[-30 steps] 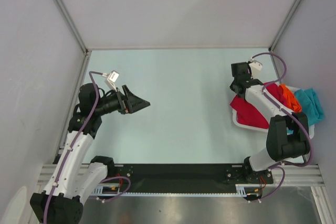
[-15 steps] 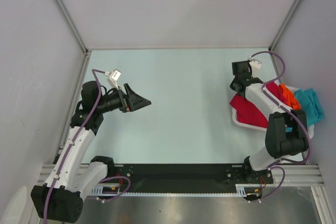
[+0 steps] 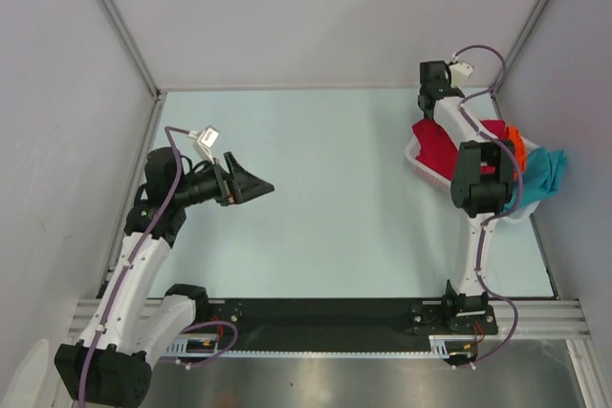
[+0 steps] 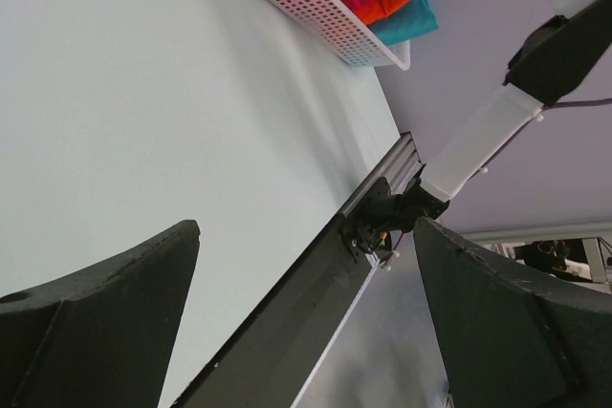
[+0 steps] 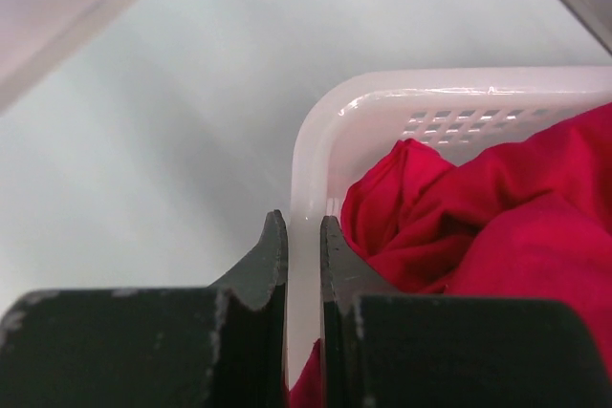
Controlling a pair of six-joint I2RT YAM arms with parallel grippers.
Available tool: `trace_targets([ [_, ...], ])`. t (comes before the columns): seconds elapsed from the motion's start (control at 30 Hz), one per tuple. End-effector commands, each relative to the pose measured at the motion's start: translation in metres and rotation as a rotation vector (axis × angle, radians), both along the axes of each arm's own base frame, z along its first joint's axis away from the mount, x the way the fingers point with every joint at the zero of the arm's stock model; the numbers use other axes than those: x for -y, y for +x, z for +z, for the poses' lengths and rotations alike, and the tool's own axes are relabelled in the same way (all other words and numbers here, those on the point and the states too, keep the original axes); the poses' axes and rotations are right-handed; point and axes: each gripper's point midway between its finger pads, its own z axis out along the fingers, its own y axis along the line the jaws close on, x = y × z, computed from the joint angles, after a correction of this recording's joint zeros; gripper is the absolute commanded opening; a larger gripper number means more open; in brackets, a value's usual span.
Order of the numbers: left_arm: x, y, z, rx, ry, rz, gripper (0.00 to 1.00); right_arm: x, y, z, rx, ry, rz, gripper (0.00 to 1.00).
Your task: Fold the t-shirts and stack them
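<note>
A crimson red t-shirt [image 3: 435,145], a bright orange one [image 3: 517,143] and a teal blue one [image 3: 542,167] lie bunched in a white slatted basket [image 3: 513,213] at the back right of the table. My right gripper [image 3: 427,114] is shut on the basket's rim [image 5: 382,88], and the red shirt [image 5: 478,226] lies just inside that rim next to one finger. My right gripper [image 5: 303,222] pinches the rim between both fingers. My left gripper [image 3: 258,185] hangs open and empty over the left of the table. The left wrist view shows the basket [image 4: 316,7] far off.
The pale green table top [image 3: 325,207] lies between the two arms. Grey walls close in the left, back and right sides. The black rail [image 3: 325,317] with the arm bases runs along the near edge.
My right arm has stretched out and dragged the basket with the shirts toward the back wall and a little left. My left arm has barely moved.
</note>
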Motion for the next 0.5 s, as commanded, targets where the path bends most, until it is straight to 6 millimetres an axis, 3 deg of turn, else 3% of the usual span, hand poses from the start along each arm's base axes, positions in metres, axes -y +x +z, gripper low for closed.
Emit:
trace_targets([
  [0.0,-0.004,-0.001,0.029,0.075,0.017,0.009,1.0,0.048,0.006,-0.024,-0.061,-0.063,-0.152,0.0],
  [0.2,-0.007,0.002,0.035,0.08,0.053,0.01,1.0,0.12,0.008,-0.034,-0.04,-0.038,-0.354,0.0],
  [0.27,-0.006,0.003,0.033,0.075,0.053,0.005,1.0,0.134,0.009,-0.036,-0.033,-0.024,-0.383,0.0],
  [0.3,-0.006,0.005,0.031,0.067,0.055,0.004,1.0,0.149,0.005,-0.046,-0.058,-0.027,-0.411,0.0],
  [0.33,-0.006,0.005,0.029,0.063,0.058,0.003,1.0,0.155,0.01,-0.036,-0.035,-0.029,-0.42,0.0],
  [0.47,-0.007,0.012,0.023,0.043,0.069,0.012,1.0,0.185,0.008,-0.034,-0.028,-0.048,-0.482,0.0],
])
